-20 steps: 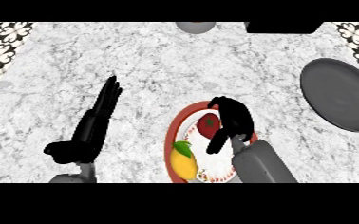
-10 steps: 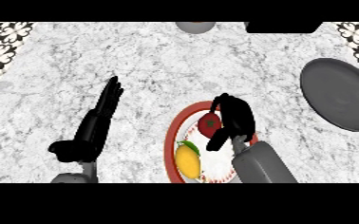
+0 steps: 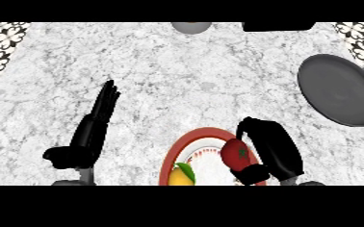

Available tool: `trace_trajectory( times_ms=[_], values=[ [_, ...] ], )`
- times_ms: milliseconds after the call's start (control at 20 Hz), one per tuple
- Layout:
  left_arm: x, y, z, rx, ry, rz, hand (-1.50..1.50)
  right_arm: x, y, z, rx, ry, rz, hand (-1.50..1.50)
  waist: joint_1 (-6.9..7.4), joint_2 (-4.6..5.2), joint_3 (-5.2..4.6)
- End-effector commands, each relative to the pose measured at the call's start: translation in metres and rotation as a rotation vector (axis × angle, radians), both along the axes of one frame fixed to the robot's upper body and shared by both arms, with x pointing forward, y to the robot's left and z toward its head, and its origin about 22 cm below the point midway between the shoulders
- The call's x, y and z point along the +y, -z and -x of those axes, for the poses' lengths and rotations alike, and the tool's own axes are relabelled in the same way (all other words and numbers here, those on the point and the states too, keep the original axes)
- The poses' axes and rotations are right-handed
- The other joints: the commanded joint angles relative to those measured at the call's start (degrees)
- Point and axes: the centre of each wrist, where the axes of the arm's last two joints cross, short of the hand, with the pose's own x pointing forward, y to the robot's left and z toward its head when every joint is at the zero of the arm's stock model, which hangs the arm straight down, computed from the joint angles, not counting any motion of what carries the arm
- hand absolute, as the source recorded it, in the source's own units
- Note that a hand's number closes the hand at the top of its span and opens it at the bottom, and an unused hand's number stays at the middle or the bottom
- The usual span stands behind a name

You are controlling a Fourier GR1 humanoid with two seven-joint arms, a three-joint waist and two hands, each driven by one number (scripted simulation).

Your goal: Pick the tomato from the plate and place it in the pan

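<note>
Right hand (image 3: 274, 149), tomato (image 3: 235, 155) and plate (image 3: 206, 166) have shifted toward the near edge.
The hand curls round the tomato above the plate's right rim, well apart from the pan (image 3: 338, 96); left hand (image 3: 91, 132) rests straight-fingered on the tabletop (image 3: 192, 77).

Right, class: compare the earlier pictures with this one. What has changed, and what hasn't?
The right hand, curled round the tomato, has drawn back toward the robot and rightward, taking the tomato to the plate's right rim. The plate and the yellow fruit have also slid toward the view's lower edge. The left hand, open, and the pan stayed put.
</note>
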Motion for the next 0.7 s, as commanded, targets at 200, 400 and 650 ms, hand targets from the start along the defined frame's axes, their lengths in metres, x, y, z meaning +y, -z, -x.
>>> trace_trajectory(
  times_ms=[200, 400, 650],
  values=[
    [0.001, 0.010, 0.000, 0.008, -0.019, 0.013, 0.00, -0.072, -0.077, 0.054, -0.320, -0.086, -0.120, 1.50, -0.80, 0.28, 0.03],
    [-0.001, 0.000, 0.006, -0.006, -0.003, -0.001, 0.00, -0.110, -0.081, 0.075, -0.344, 0.022, -0.216, 1.50, 0.20, 0.38, 0.12],
    [-0.013, -0.008, 0.003, -0.013, 0.024, -0.001, 0.00, -0.139, -0.071, 0.062, -0.313, 0.190, -0.365, 1.50, 1.68, 0.64, 0.09]
  ],
)
